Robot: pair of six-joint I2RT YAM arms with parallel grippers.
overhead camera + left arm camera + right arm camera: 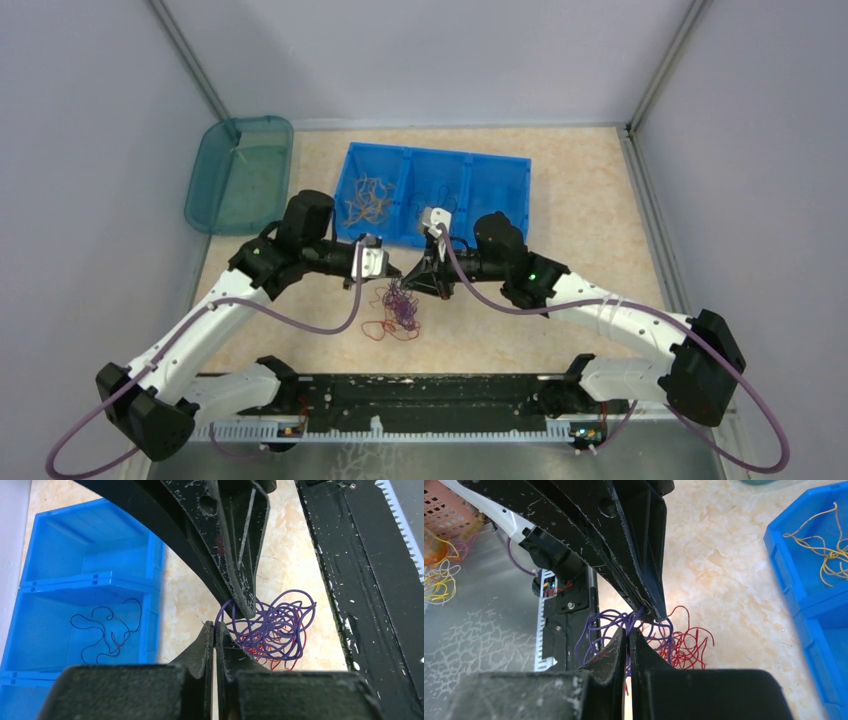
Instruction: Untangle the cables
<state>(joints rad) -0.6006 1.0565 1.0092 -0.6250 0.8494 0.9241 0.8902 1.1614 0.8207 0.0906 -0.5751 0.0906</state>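
A tangle of purple cables (272, 627) mixed with red cables (684, 647) hangs from my grippers over the table in front of the blue tray (500, 175). My left gripper (215, 626) is shut, with a purple strand pinched at its tips. My right gripper (628, 630) is also shut, on a purple strand at the tangle's edge. The two grippers meet tip to tip just above the tangle (400, 305). Orange-yellow cables (368, 200) lie in the tray's left compartment. A single dark purple cable (105, 632) lies in the middle compartment.
A teal bin (240, 172) stands at the back left beside the tray. The black rail (400, 395) with the arm bases runs along the near edge. An orange basket (449, 510) with yellow wires (439, 582) sits beyond it in the right wrist view.
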